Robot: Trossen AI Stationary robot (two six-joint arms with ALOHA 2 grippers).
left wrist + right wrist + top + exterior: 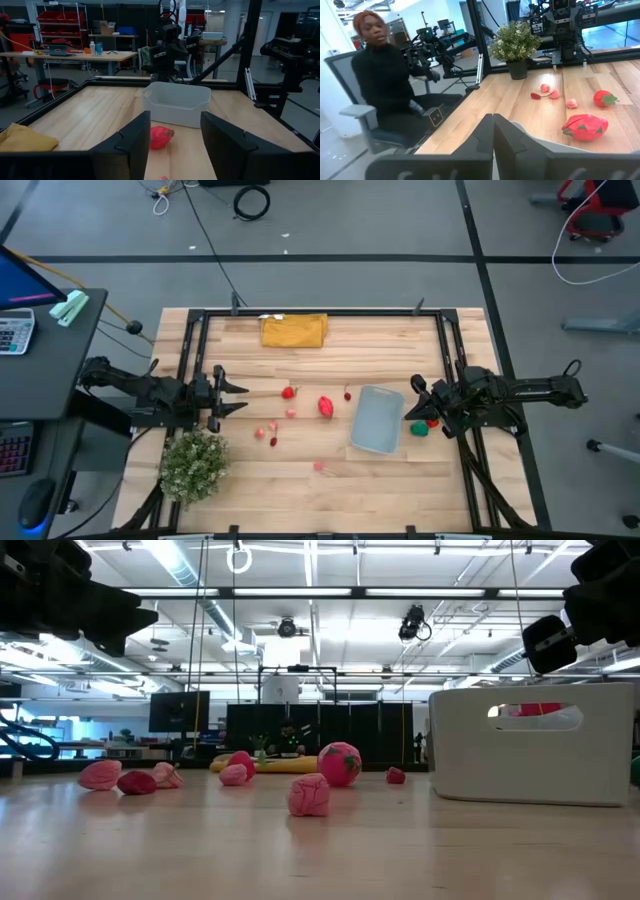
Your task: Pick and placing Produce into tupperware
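Left gripper spread at mid-left, nearest the red and pink toy produce pieces scattered rightward toward the pale blue-grey rectangular plastic tupperware at centre-right; right gripper pressed together beside it.

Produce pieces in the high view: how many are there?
10. Eight pieces lie scattered left of the tupperware; a green one and a red one lie right of it, by the right gripper. Others may be hidden.
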